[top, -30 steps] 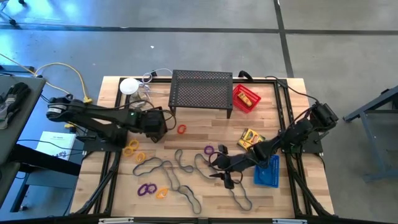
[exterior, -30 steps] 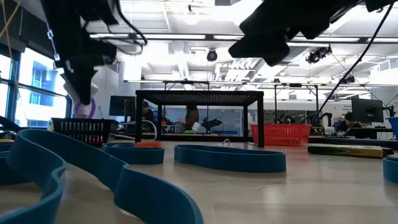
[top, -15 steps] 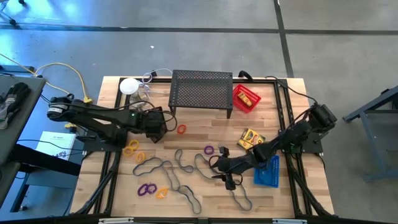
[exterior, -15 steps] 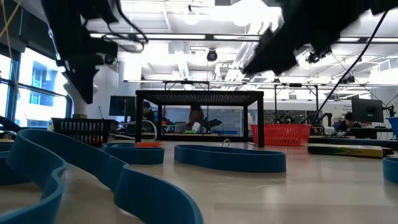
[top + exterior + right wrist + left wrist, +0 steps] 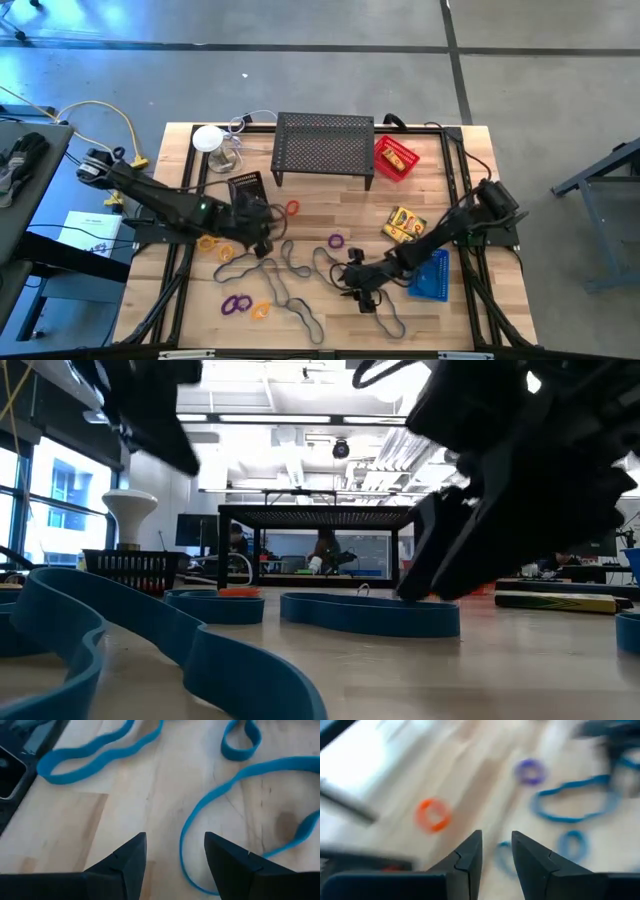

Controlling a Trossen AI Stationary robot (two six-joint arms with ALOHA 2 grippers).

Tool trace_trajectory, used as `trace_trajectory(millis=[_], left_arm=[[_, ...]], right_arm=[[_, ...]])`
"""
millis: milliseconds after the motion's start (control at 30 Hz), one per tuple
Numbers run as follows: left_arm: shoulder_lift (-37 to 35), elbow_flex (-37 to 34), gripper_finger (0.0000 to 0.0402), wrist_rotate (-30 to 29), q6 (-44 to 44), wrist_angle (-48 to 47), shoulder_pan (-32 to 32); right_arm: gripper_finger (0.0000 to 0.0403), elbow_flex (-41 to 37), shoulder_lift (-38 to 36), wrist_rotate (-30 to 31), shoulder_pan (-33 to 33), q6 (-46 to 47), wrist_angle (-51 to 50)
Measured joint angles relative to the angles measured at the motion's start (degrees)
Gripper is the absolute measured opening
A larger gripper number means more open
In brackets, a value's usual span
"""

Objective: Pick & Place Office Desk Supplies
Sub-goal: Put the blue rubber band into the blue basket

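- Near the table's middle, the left gripper [image 5: 262, 243], fingers slightly apart and empty, hovers beside an orange ring [image 5: 292, 208].
- Right gripper [image 5: 362, 293], fingers apart, sits low over long loops [image 5: 290, 285].

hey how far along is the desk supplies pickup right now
Barely started, by the look of it. Nothing is in hand: the left gripper and right gripper are both open and empty above the table. Still loose on the wood are the long loops, purple ring, orange ring and yellow box. The blue tray holds nothing visible.
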Motion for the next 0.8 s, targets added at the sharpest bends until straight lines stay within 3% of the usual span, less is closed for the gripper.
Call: trace_trajectory(millis=[233, 467, 600, 733, 800], left_arm=[[2.49, 0.00, 0.0099, 0.02, 5.97, 11.14, -5.80], [5.24, -0.01, 0.0099, 0.26, 7.62, 14.53, -9.12], [6.66, -0.01, 0.0099, 0.25, 7.62, 14.90, -9.71], [8.09, -0.01, 0.0099, 0.22, 8.22, 15.05, -9.68], [8.63, -0.01, 0.0099, 0.25, 9.08, 14.93, -9.67]], right_arm=[[0.0187, 0.09, 2.72, -0.44, 0.02, 0.84, 0.53], [0.0173, 0.44, 4.97, 5.89, 0.22, 4.59, -4.14], [0.0118, 0.21, 4.71, 5.89, 0.04, 4.26, -3.89], [0.0028, 0.13, 3.07, 6.89, 0.11, 2.01, -4.49], [0.0010, 0.14, 1.92, 6.59, 0.19, 1.15, -5.08]])
